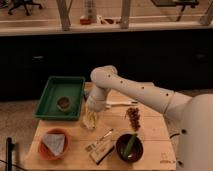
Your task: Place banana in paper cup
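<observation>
My gripper (pixel 91 113) points straight down from the white arm (pixel 130 90), left of the table's middle. Right below it stands the paper cup (pixel 89 123), small and pale cream. A pale yellow elongated shape, the banana (pixel 92 116), hangs at the gripper's tip and reaches to the cup's mouth. I cannot tell whether it is inside the cup or just above it.
A green tray (pixel 52 87) at the back left holds a small dark olive dish (pixel 63 103). An orange-brown bowl (pixel 44 150) is at the front left. A dark bowl with a green vegetable (pixel 129 146) is at the front right. A dark bunch (pixel 133 118), a white utensil (pixel 120 103) and a packet (pixel 101 150) lie around.
</observation>
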Available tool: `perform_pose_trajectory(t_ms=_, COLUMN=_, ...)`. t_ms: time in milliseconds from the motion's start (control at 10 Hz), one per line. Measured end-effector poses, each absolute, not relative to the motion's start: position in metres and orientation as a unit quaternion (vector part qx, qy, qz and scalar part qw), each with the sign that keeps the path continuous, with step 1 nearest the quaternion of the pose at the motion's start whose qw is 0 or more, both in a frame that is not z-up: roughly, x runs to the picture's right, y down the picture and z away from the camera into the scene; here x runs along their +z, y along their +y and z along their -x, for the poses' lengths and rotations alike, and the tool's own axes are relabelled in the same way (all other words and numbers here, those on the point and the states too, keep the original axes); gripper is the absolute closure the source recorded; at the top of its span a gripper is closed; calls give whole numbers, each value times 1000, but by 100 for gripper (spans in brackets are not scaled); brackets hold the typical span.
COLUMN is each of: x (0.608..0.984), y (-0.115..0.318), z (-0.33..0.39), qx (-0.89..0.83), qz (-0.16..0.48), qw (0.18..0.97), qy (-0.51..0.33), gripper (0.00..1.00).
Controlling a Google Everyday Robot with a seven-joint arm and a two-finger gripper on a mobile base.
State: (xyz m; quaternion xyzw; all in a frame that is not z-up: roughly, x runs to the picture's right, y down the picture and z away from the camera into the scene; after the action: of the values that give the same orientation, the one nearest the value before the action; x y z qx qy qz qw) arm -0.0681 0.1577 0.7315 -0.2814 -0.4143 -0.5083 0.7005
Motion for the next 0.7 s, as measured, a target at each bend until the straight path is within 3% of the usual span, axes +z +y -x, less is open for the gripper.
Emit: perform_pose_trajectory(t_ms=700, x=728, y=140, z=69, qx=-514, qz=283, qw=701, qy=-405, gripper=20)
